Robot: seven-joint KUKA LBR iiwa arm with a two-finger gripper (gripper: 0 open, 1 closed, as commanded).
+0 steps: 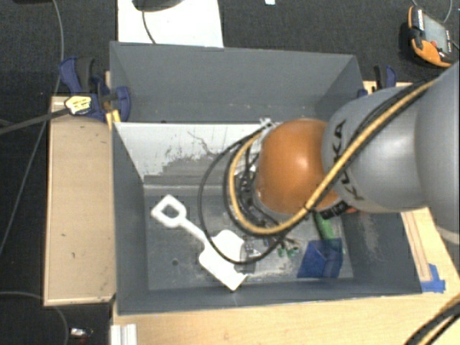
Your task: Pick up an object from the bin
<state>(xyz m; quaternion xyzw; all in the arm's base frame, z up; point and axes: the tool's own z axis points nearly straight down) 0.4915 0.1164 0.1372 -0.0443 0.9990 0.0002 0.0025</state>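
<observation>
Camera view, from my remote seat: a grey metal bin (129,214) with a white plastic toy shovel (219,257) lying left of centre on its floor, looped handle toward the back left, flat blade near the front wall. Just beside the blade's right edge I see the end effector (251,249), low under the orange rounded wrist cover (287,167) and looped cables; whether it is released or clenched I cannot tell. Further right sit a small green piece (327,228) and a blue blocky object (320,259)

Overhead view, slightly oblique, near bin (230,85)
</observation>
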